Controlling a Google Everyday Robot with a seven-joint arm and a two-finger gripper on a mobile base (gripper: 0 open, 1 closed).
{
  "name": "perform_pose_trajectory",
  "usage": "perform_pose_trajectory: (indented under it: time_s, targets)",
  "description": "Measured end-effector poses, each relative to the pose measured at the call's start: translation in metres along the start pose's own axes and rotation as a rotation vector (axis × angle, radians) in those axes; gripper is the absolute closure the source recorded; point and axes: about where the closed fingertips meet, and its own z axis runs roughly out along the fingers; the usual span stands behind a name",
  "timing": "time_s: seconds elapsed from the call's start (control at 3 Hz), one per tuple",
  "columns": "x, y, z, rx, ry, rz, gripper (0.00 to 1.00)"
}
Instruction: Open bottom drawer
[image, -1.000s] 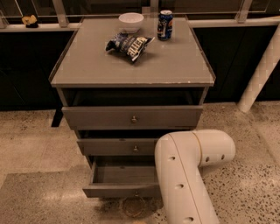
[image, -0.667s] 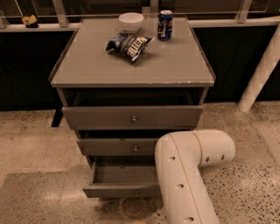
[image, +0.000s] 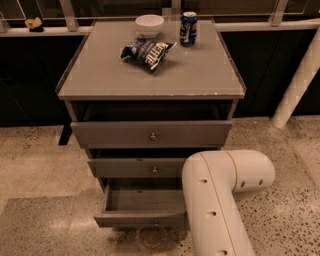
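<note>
Lying out of sight somewhere past the bulky white robot arm (image: 220, 200) by the bench's front right corner, the gripper is shut. The grey-brown flat-fronted bottom drawer (image: 130, 219) stands pulled well out below the front edge. Nothing has shifted since the earlier frames, so the opening looks done.

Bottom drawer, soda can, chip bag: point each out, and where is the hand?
bottom drawer (image: 144, 198), camera view, bare inner floor.
soda can (image: 188, 29), camera view, blue side.
chip bag (image: 147, 51), camera view, bag's middle.
hand: out of frame; only the arm (image: 215, 200), camera view, white link by the drawer, shows.
</note>
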Motion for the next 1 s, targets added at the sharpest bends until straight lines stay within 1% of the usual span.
perform_pose_trajectory:
  time_s: [0.33, 1.0]
  targets:
    - [-0.0015, 0.0051, -0.0002, -0.005, -0.011, 0.003, 1.0]
    - [-0.0014, 0.0076, -0.0027, -0.008, -0.014, 0.006, 1.0]
